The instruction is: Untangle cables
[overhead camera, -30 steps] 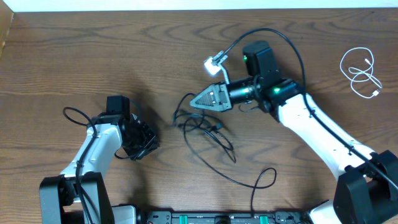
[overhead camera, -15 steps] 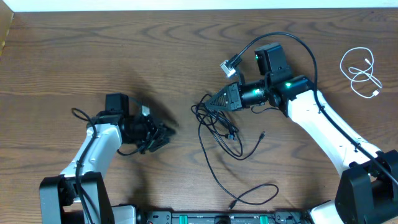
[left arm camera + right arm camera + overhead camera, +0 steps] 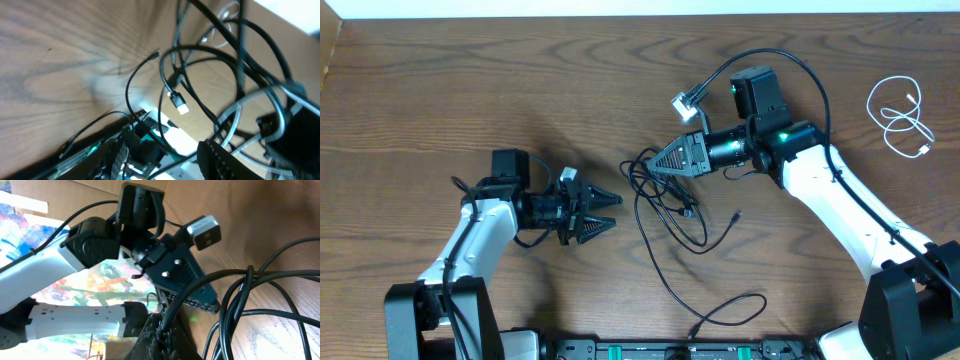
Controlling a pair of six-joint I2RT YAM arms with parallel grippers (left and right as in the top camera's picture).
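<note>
A tangle of black cables (image 3: 665,205) lies at the table's middle, with one long strand trailing to a loop (image 3: 740,308) near the front edge. My right gripper (image 3: 653,166) is shut on black cable strands at the tangle's top; the right wrist view shows the cable (image 3: 175,305) pinched between its fingers. My left gripper (image 3: 603,211) is open and empty, pointing right, just left of the tangle. In the left wrist view the cables (image 3: 210,85) and a plug (image 3: 179,104) hang ahead of its fingers (image 3: 225,160). A white cable (image 3: 900,118) lies coiled at the far right.
The thick black lead (image 3: 760,60) of the right arm arches over its wrist. The left arm's lead (image 3: 460,185) loops by its wrist. The table's front rail (image 3: 660,350) lies below the trailing loop. The left gripper (image 3: 180,275) shows opposite in the right wrist view.
My left gripper has swung up and right toward the tangle and now points at it, open. My right gripper has dragged the cables to the right, then eased back slightly.
</note>
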